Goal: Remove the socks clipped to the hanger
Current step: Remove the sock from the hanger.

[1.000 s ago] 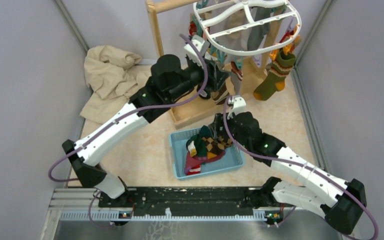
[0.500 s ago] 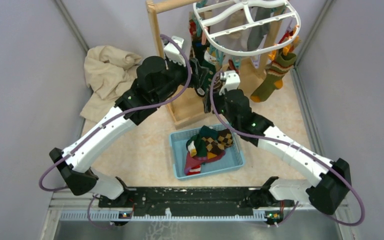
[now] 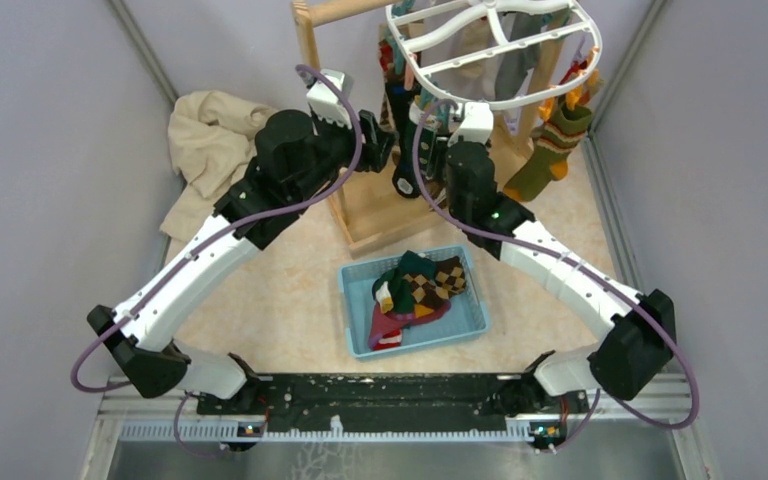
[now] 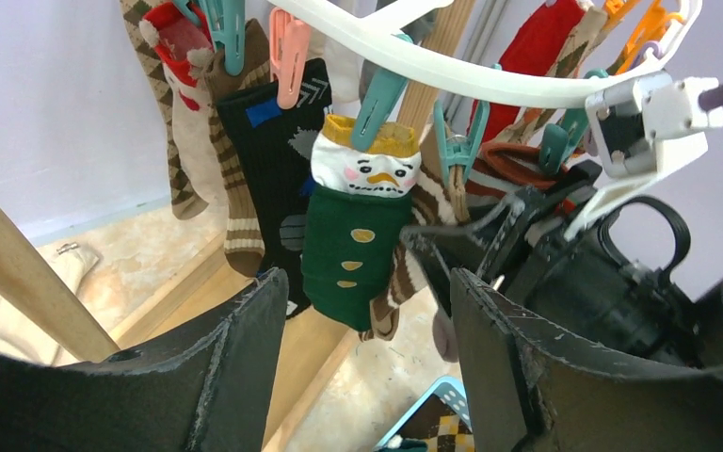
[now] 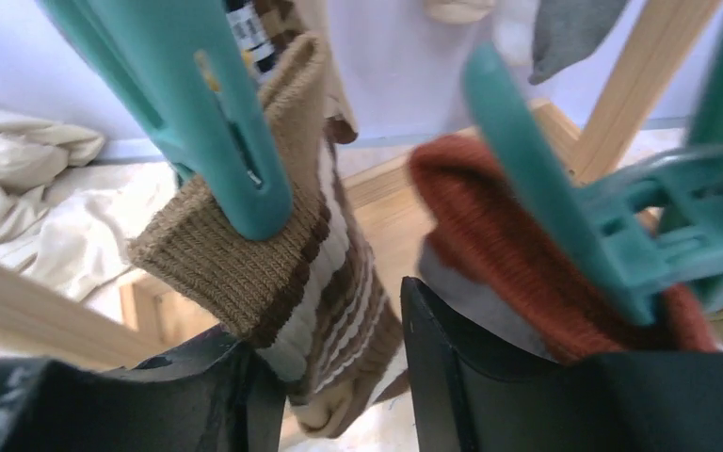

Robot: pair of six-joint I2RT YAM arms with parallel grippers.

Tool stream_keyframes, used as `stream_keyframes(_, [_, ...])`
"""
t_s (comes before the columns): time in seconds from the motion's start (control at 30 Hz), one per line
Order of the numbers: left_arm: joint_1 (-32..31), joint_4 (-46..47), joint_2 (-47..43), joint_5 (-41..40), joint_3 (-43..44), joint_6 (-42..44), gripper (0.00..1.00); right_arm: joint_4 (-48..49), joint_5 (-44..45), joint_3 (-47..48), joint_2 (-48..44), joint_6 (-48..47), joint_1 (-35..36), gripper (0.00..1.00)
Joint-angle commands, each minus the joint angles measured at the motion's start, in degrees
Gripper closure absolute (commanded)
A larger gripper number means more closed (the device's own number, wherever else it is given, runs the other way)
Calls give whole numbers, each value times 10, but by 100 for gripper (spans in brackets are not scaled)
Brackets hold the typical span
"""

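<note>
Two hands were up beneath the hanger, a white oval frame hung from a wooden stand, with socks dangling from its clips. The right hand had its fingers on either side of a brown-and-cream striped sock, close against the cloth on both flanks. Whether they were already pinching it or only bracketing it could not be told. Just above that hand, a teal clip gripped the sock's ribbed cuff. Just to the hand's right, a rust sock hung from another clip of the same colour.

The left hand was spread, with nothing between its fingers. Straight ahead of it and a little higher hung a green snowman sock, held at its yellow cuff by a clip. A black sock hung just left of that one on a pink clip. The right hand sat ahead and to the right of the left hand, near the snowman sock.

Below both hands, a blue basket sat on the table. It held several socks already off the hanger, among them an argyle sock. A beige cloth lay heaped well off to the left hand's left.
</note>
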Motion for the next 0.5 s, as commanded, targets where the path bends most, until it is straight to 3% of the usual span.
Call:
stream_keyframes(0.0, [6, -2, -2, 18, 1, -5, 30, 21, 15, 37, 7, -10, -34, 61])
stream_keyframes(0.13, [8, 0, 4, 24, 4, -6, 31, 14, -7, 33, 3, -2, -67, 87])
stream_keyframes(0.47, [11, 3, 25, 50, 20, -6, 31, 7, -45, -7, -44, 27, -141, 91])
